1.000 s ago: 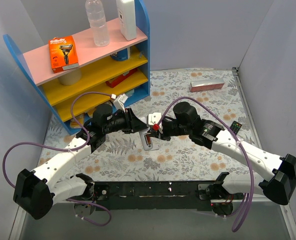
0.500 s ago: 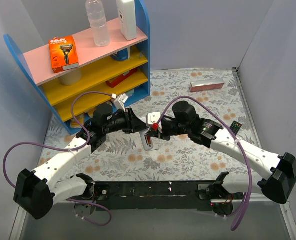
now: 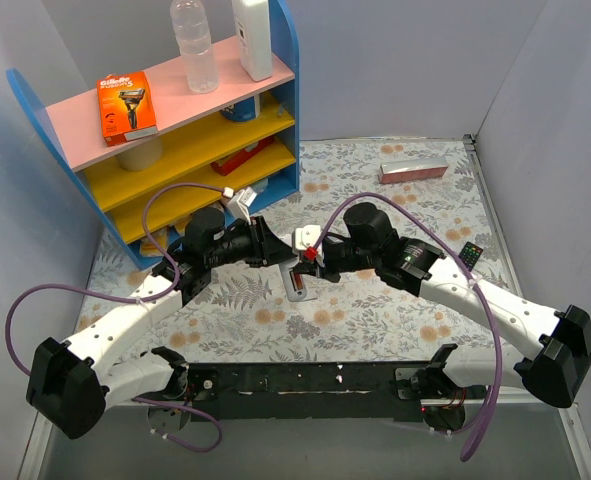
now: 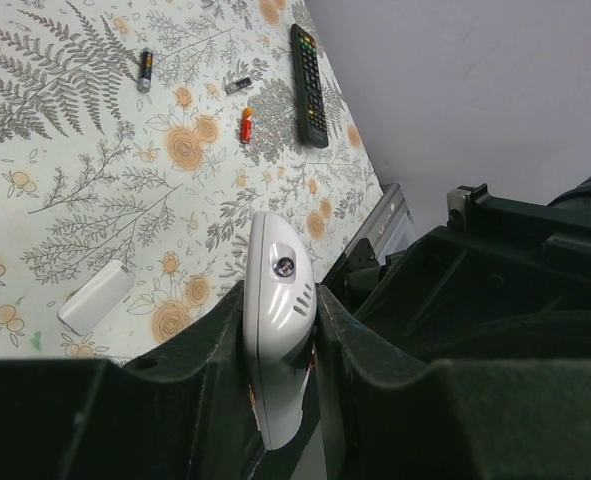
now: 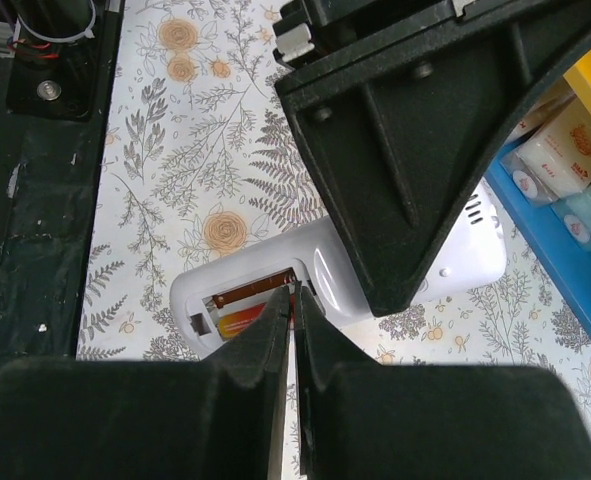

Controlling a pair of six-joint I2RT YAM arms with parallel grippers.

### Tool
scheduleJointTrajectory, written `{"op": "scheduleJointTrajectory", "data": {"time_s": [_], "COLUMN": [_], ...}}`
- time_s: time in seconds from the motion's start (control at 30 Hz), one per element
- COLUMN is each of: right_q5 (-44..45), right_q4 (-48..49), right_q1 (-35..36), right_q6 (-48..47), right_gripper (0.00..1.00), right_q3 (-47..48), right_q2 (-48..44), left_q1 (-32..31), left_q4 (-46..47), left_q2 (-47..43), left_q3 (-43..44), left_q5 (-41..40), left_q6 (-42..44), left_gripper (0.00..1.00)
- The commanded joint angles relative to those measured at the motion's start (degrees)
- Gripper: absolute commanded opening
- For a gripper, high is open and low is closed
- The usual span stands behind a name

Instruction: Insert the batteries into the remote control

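"Gillette" is being displayed on an orange razor box (image 3: 127, 107) lying atop the shelf unit (image 3: 75, 125). A white remote control (image 4: 275, 330) is being clamped by the left gripper (image 4: 278, 300) over the floral table (image 3: 375, 310). Its open bay is being met by the right gripper (image 5: 293, 297), whose fingers are being pressed almost together, with nothing visible between them. A red battery (image 5: 240, 322) is lying inside the bay. Loose batteries (image 4: 245, 125) are lying near a black remote (image 4: 308, 70). Much of the white casing is being hidden by the left gripper's body.

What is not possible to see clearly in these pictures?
Right wrist view: the right gripper, shut, covers part of the battery in the white remote.
Left wrist view: the left gripper hides much of the remote; the loose batteries are too small to read.
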Motion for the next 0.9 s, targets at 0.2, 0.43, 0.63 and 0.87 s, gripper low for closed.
{"op": "scheduleJointTrajectory", "data": {"time_s": [0.2, 0.43, 0.63, 0.87], "right_q5": [-1.1, 0.7, 5.1, 8.4], "right_q4": [-3.4, -4.8, -2.9, 3.6], "right_q1": [0.0, 0.0, 0.6, 1.2], "right_q6": [-0.1, -2.6, -4.4, -6.3], "right_gripper": [0.09, 0.09, 0.17, 0.38], "right_q3": [-3.6, -5.4, -8.2, -13.8], "right_q2": [0.7, 1.4, 0.4, -3.1], "left_q1": [-0.3, -0.2, -0.2, -0.3], "left_q4": [6.2, 8.4, 12.8, 17.0], "left_q2": [-1.7, -2.6, -2.6, -1.1], "left_q3": [3.0, 3.1, 2.1, 1.3], "left_q5": [1.4, 1.4, 2.7, 3.6], "left_q6": [-2.4, -4.6, -9.0, -14.0], "left_gripper": [0.00, 0.00, 0.00, 0.00]}}
